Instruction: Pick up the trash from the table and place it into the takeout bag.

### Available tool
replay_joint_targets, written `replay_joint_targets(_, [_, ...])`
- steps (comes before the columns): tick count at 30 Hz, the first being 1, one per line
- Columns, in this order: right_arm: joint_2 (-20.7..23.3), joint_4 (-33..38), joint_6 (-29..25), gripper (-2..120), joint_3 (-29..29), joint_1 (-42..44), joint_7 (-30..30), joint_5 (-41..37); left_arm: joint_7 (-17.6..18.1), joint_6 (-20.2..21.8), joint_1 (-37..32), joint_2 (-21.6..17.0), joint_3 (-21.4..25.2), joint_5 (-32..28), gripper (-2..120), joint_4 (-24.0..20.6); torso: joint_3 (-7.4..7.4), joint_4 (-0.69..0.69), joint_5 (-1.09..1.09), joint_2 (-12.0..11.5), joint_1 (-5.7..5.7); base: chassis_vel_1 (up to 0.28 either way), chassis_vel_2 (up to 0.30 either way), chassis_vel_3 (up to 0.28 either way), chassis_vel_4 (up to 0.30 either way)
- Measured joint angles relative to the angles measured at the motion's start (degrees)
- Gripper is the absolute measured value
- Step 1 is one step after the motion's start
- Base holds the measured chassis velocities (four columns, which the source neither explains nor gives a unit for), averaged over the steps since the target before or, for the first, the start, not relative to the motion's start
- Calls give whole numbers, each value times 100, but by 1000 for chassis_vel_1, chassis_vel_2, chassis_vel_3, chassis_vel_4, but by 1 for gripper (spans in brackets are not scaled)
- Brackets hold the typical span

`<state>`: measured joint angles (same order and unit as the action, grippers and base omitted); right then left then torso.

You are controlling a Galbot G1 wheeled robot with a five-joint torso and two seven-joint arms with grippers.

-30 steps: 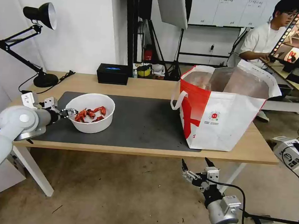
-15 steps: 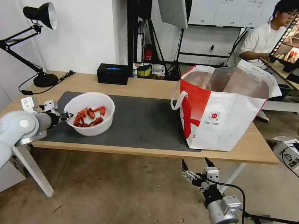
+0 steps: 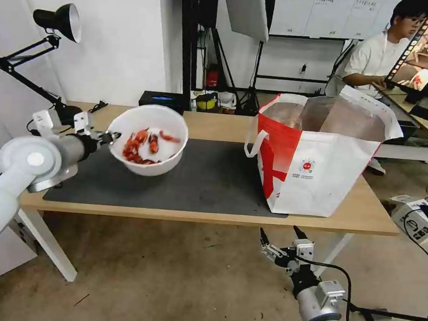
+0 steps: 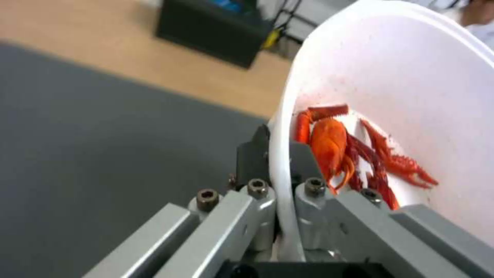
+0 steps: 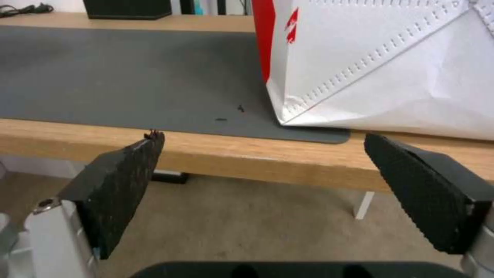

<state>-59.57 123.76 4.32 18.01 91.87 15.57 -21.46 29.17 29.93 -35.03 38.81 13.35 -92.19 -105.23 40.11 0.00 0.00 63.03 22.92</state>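
In front of the near table edge, right gripper [image 3: 281,239]: parked at about table-top height, jaws spread wide, nothing between them; black pads [image 5: 123,181] seen apart in the right wrist view.
At the left, left gripper [image 3: 107,136]: clamped on the left rim of the white bowl [image 3: 151,140]; one finger [image 4: 252,154] outside the wall, the other inside.
White bowl: held above the dark grey mat [image 3: 207,180], tilted, clear of the surface.
Crayfish shells [image 3: 143,144]: red, gathered on the lower inner side of the bowl.
Table [image 3: 364,213]: light wood, carrying the mat.
Takeout bag [image 3: 324,160]: upright on the right end of the mat, mouth open, well apart from the bowl.
Black box [image 3: 160,98]: at the far table edge, behind the bowl.
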Motion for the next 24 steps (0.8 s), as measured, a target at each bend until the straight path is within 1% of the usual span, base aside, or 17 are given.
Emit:
replay_joint_targets(1, [0, 0, 0, 100, 0, 0, 0, 0, 56, -31, 354, 85, -232, -120, 0, -63, 0, 1, 0, 0, 0, 0, 0, 0, 0])
replay_joint_targets(2, [0, 0, 0, 100, 0, 0, 0, 0, 107, -51, 584, 132, -356, -171, 0, -72, 0, 0, 0, 0, 0, 0, 0, 0, 0])
replay_joint_targets(3, [0, 0, 0, 100, 0, 0, 0, 0, 107, -51, 584, 132, -356, -171, 0, -72, 0, 0, 0, 0, 0, 0, 0, 0, 0])
replay_joint_targets(4, [0, 0, 0, 100, 0, 0, -1, 0, 158, -71, 837, 182, -495, -214, 0, -61, 0, -1, 2, 0, -1, 0, 0, 0, 0])
replay_joint_targets(6, [0, 0, 0, 100, 0, 0, -1, 0, 218, -83, 1309, 313, -771, -251, 0, 59, 0, 0, -1, 0, 0, 0, 0, 0, 0])
replay_joint_targets(7, [0, 0, 0, 100, 0, 0, -1, 0, 218, -83, 1309, 313, -771, -251, 0, 59, 0, 0, -1, 0, 0, 0, 0, 0, 0])
replay_joint_targets(10, [0, 0, 0, 100, 0, 0, 0, 0, 249, -87, 1910, 559, -1094, -306, 0, 294, 0, 1, 1, 0, 0, 0, 0, 0, 0])
replay_joint_targets(11, [0, 0, 0, 100, 0, 0, 0, 0, 249, -87, 1910, 559, -1094, -306, 0, 294, 0, 1, 1, 0, 0, 0, 0, 0, 0])
replay_joint_targets(13, [0, 0, 0, 100, 0, 0, 0, 0, 266, -88, 2281, 786, -1396, -315, 0, 492, 0, 1, 2, 0, 0, 0, 0, 0, 0])
replay_joint_targets(14, [0, 0, 0, 100, 0, 0, 0, 0, 266, -88, 2281, 786, -1396, -315, 0, 492, 0, 1, 2, 0, 0, 0, 0, 0, 0])
replay_joint_targets(17, [0, 0, 0, 100, 1, 0, -1, 0, 374, -88, 2696, 1177, -1766, -331, 0, 704, 0, -1, 0, -1, 0, 0, 0, 0, 0])
replay_joint_targets(18, [0, 0, 0, 100, 1, 0, -1, 0, 374, -88, 2696, 1177, -1766, -331, 0, 704, 0, -1, 0, -1, 0, 0, 0, 0, 0])
replay_joint_targets(19, [0, 0, 0, 100, 0, 0, 0, 0, 439, -97, 2855, 1358, -1885, -337, 0, 780, 0, 0, 3, 0, 0, 0, 0, 0, 0])
replay_joint_targets(20, [0, 0, 0, 100, 0, 0, 0, 0, 439, -97, 2855, 1358, -1885, -337, 0, 780, 0, 0, 3, 0, 0, 0, 0, 0, 0])
replay_joint_targets(22, [0, 0, 0, 100, 0, 0, -1, 0, 537, -165, 3178, 1674, -2121, -340, 0, 967, 0, -1, 0, -1, 0, 0, 0, 0, 0])
replay_joint_targets(23, [0, 0, 0, 100, 0, 0, -1, 0, 537, -165, 3178, 1674, -2121, -340, 0, 967, 0, -1, 0, -1, 0, 0, 0, 0, 0])
replay_joint_targets(24, [0, 0, 0, 100, 0, 0, -1, 0, 560, -199, 3324, 1802, -2210, -339, 0, 1040, 0, 0, 1, -1, 0, 0, 0, 0, 0])
